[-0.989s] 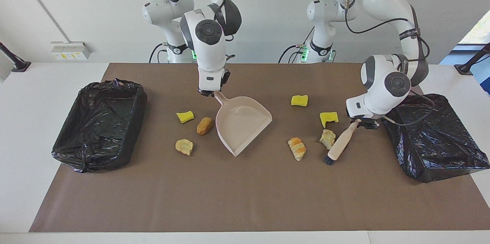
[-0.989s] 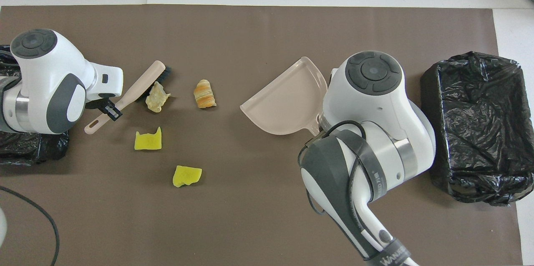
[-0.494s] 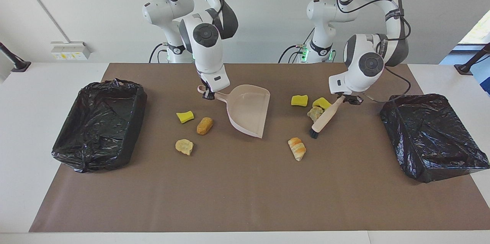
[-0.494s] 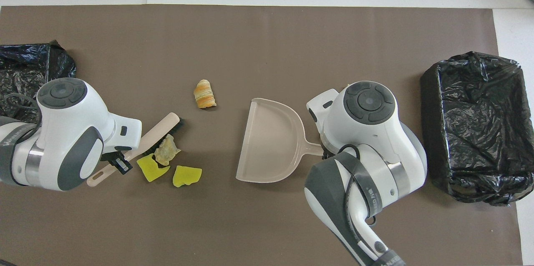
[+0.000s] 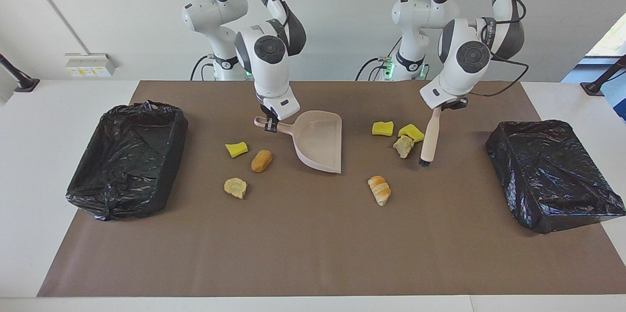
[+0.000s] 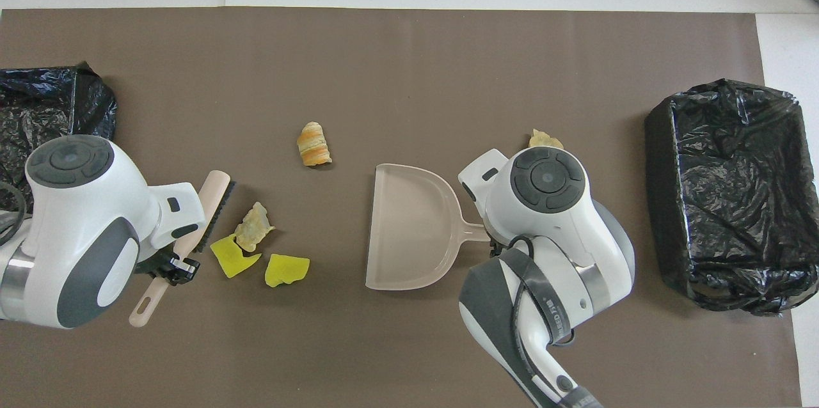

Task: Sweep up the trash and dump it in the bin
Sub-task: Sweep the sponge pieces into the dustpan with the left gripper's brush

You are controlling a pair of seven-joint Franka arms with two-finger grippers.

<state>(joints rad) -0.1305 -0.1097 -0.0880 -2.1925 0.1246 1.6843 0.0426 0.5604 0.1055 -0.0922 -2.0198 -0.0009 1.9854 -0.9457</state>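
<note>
Left gripper is clamped on the brush handle, bristles held above the brown mat, with two yellow sponge pieces and a pale chunk just beside it at nine o'clock in the facing view; right gripper is clamped on the dustpan handle, and at the pan's eight o'clock lie another sponge piece, a brown roll and a crumbly chunk; a striped roll sits at five o'clock; black-lined bins flank both ends
</note>
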